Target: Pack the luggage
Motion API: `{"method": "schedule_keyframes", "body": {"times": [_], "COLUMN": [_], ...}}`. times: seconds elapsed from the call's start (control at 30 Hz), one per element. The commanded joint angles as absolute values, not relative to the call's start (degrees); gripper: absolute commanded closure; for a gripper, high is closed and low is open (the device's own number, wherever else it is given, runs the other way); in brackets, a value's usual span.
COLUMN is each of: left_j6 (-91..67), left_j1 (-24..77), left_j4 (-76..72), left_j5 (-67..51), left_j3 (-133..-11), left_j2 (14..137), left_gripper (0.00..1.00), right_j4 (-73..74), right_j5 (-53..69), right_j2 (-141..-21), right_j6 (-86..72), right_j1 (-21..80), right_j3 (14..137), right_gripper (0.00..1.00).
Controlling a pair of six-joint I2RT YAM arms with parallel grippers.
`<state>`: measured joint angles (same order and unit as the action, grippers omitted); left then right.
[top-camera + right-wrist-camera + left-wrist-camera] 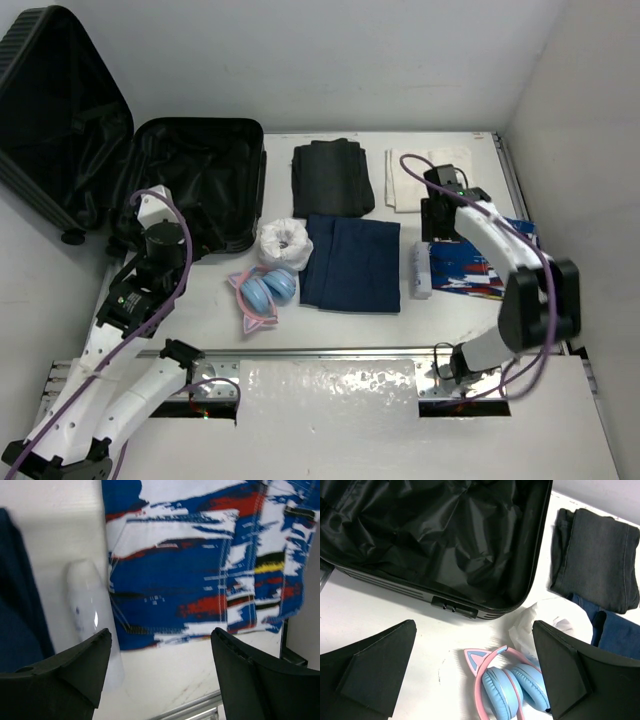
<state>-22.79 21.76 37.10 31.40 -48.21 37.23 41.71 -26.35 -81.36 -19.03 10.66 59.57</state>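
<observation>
Black luggage (200,180) open; lock (454,606) seen only in left wrist view. Spread, empty: left tool (474,626), right tool (161,632).

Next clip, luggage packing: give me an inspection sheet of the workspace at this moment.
Surface: white table, no spills seen.
Job's things: luggage open, lid leaning at the left wall, nothing seen inside.
Clutter: black garment, white cloth, navy garment, white bundle, cat-ear headphones, white tube, patterned fabric; all outside the case.
Hands: left hand open at the luggage's front edge; right hand open above the patterned fabric; both empty.
Cables: purple cable looped along each arm.
Surroundings: white walls on three sides.
</observation>
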Motion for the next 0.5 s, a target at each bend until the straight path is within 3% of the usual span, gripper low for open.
{"method": "schedule_keyframes", "body": {"times": [0.0, 0.1, 0.47], "left_j6": [-22.41, -22.15, -21.62], "left_j1": [21.45, 21.62, 21.71], "left_j4": [34.54, 34.19, 33.75], "left_j5": [30.59, 29.97, 28.39], "left_j3": [-48.08, -47.90, -47.81], "left_j2": [37.09, 37.18, 38.50], "left_gripper": [0.00, 0.00, 0.00], "right_j4": [38.94, 36.65, 31.56], "right_j5": [-30.58, -28.57, -21.10], "right_j2": [-89.27, -95.26, -107.04], "right_j6": [-19.16, -18.28, -17.75], "right_j1": [9.50, 7.65, 5.19], "right_j3": [65.29, 66.88, 69.17], "right_gripper": [0.25, 0.29, 0.32]}}
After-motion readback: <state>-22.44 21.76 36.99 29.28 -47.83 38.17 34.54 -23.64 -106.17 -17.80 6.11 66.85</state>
